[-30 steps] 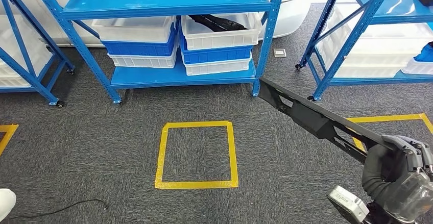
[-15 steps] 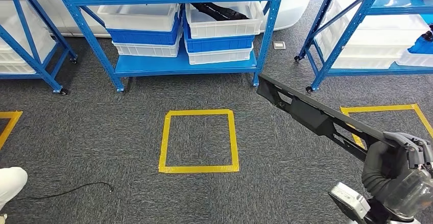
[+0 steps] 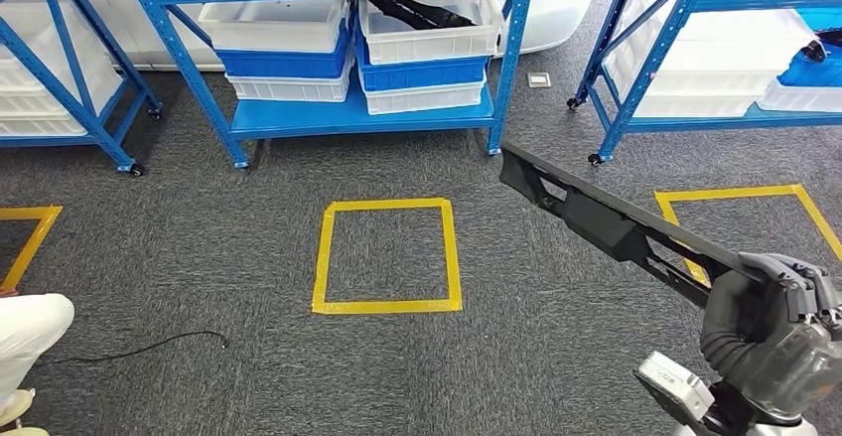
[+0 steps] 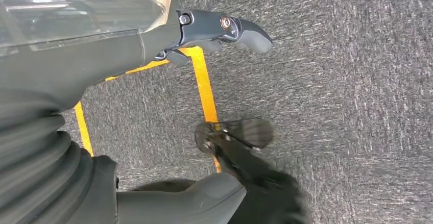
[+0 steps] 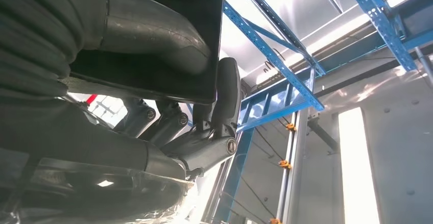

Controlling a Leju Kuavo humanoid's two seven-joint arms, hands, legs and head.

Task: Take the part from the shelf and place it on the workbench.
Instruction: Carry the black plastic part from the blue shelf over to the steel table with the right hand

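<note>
Black, long and rigid, the part (image 3: 616, 222) is seen in the head view clasped at one end by the right hand (image 3: 770, 332), with the rest of its length carried out ahead of the hand and across towards the robot's left, above the grey carpet (image 3: 199, 247). It is judged to be stiff moulded plastic, fairly light but unwieldy, since most of its length hangs beyond the grip; a hold nearer its thick middle section would likely steady it. A yellow taped square (image 3: 387, 255) lies on the floor well to the left of the hand. Farther ahead, stacked white and blue bins (image 3: 427, 49) are carried on the blue shelf (image 3: 348, 118); a similar dark part (image 3: 417, 11) is held in the topmost right bin, while the contents of the bin beside it cannot be made out. No workbench is seen, so the placing is judged not yet begun.

From the left wrist view, the left hand (image 4: 153, 71) is seen hanging above the carpet beside a strip of yellow tape (image 4: 204, 89), with nothing held; whether its fingers are spread or curled cannot be told.

From the right wrist view, the dark flat end of the part (image 5: 173, 9) is seen pressed between the thick thumb and the darker fingers (image 5: 227, 89) of the right hand, with blue racking (image 5: 286, 76) beyond
</note>
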